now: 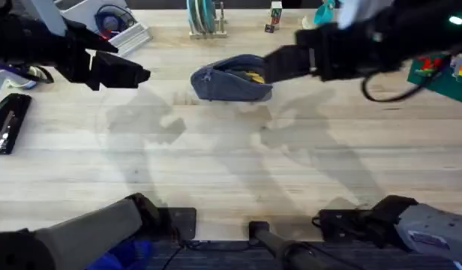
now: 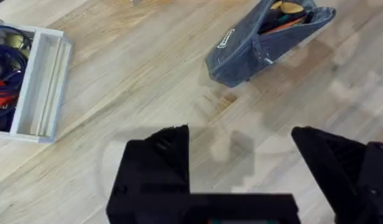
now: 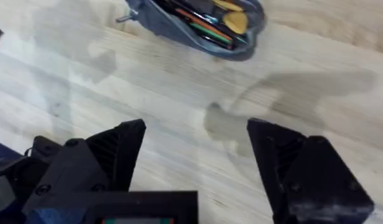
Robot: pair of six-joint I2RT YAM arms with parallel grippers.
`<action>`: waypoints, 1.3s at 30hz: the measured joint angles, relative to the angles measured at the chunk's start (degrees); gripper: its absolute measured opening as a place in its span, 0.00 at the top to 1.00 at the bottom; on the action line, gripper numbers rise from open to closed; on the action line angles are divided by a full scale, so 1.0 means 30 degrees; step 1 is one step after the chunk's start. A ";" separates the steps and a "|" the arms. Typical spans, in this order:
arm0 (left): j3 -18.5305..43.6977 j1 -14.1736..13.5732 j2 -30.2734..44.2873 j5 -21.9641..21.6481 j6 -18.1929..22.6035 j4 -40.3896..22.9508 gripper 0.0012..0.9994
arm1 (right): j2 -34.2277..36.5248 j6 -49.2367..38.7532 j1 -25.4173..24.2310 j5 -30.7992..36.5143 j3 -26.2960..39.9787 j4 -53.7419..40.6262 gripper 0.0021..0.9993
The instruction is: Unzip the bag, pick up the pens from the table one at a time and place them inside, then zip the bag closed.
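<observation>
Blue-grey bag (image 1: 231,79) unzipped on counter (image 1: 231,165); both end effectors spread, empty. Your zip pull may drag unpinned bag.

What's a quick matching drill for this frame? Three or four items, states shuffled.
Items:
1. bag
2. left gripper
3. black stapler
4. white tray

States:
A. holds tangled cables
B. unzipped, coloured pens inside
C. open, holding nothing, above the table
D. lying at the table's left edge

Pairs: 1-B, 2-C, 3-D, 4-A
</observation>
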 joint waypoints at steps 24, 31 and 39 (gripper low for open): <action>0.0000 0.0000 0.0000 0.0003 0.0000 0.0000 0.00 | 0.6106 0.4013 0.2791 0.0066 0.1827 0.3119 0.00; 0.0000 0.0000 0.0000 0.0005 0.0000 0.0000 0.00 | 0.7789 0.4432 0.3442 0.0066 0.2171 0.3966 0.00; 0.0000 0.0000 0.0000 0.0171 0.0207 0.0015 0.01 | 0.9423 0.4779 0.3656 0.0066 0.3641 0.3591 0.00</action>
